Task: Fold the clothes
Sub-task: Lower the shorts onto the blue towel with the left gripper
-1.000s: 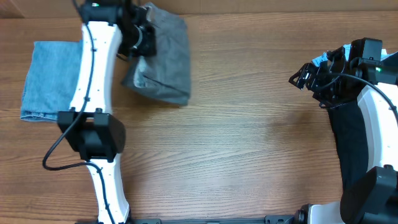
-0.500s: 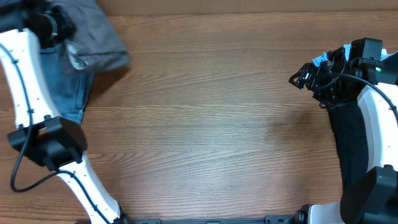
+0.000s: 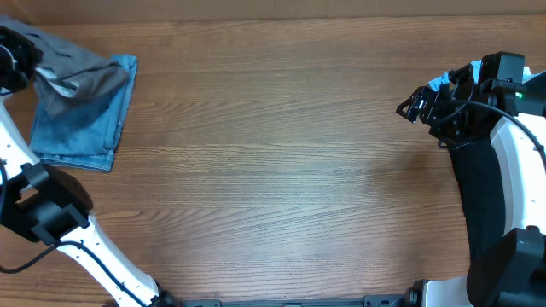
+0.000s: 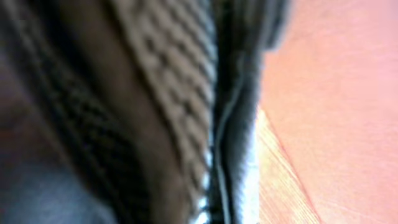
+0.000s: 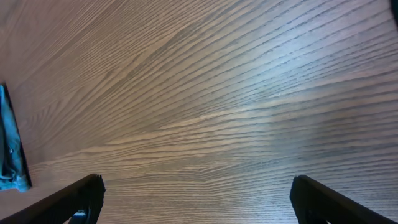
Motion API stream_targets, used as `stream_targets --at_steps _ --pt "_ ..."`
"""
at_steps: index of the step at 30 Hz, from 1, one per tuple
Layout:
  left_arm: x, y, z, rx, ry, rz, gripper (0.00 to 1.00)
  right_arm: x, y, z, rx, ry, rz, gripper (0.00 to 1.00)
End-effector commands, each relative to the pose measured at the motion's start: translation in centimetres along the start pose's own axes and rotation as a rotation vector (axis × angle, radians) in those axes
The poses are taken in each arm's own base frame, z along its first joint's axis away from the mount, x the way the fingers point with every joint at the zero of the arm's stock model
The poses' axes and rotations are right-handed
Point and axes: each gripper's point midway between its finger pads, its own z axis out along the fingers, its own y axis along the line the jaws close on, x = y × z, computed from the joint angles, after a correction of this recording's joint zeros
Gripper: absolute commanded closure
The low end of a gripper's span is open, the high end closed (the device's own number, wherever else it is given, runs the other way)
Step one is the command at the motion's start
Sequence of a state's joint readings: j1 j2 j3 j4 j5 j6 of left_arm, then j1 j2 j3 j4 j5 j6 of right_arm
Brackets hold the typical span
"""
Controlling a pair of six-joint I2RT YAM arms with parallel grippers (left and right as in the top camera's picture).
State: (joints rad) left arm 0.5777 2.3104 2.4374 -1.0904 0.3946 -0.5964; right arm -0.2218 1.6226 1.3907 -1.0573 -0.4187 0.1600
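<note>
**Far corner: grey shorts (image 3: 85, 72) in a closed grip**

Nearest the base, a black garment (image 3: 472, 200) lay on the table (image 3: 281, 170) under the right arm. Beyond it the right gripper (image 3: 409, 102) hung over bare wood, jaws spread wide and empty, a light-blue garment (image 3: 438, 83) just behind it. Farthest left, the left gripper (image 3: 14, 65) was clamped on the crumpled grey shorts, which draped over the blue denim piece (image 3: 77, 128).
</note>
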Motion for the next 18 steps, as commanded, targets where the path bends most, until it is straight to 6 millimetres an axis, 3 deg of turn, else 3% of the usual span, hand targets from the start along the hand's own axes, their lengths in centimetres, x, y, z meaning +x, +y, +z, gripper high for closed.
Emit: stream_targets --at_steps 1,4,8,11,14,18 --pt "1.9 0.3 3.1 0.098 0.124 -0.095 0.96 -0.2 0.1 -0.1 -0.002 -0.007 -0.002 0.00" --pt "0.6 -4.9 1.7 0.372 0.124 -0.029 0.96 -0.2 0.1 -0.1 -0.002 -0.007 -0.002 0.00" --pt "-0.7 -7.5 0.6 0.493 0.120 -0.113 0.96 -0.2 0.1 -0.1 -0.002 -0.007 -0.002 0.00" --pt "-1.9 -11.1 -1.7 0.674 0.116 -0.077 0.96 -0.2 0.1 -0.1 -0.002 -0.007 -0.002 0.00" --pt "-2.1 -10.3 -1.1 0.633 0.089 -0.066 0.96 -0.2 0.1 -0.1 -0.002 -0.007 -0.002 0.00" --pt "-0.6 -5.2 2.7 0.355 0.059 -0.070 0.96 -0.2 0.1 -0.1 -0.002 -0.007 -0.002 0.00"
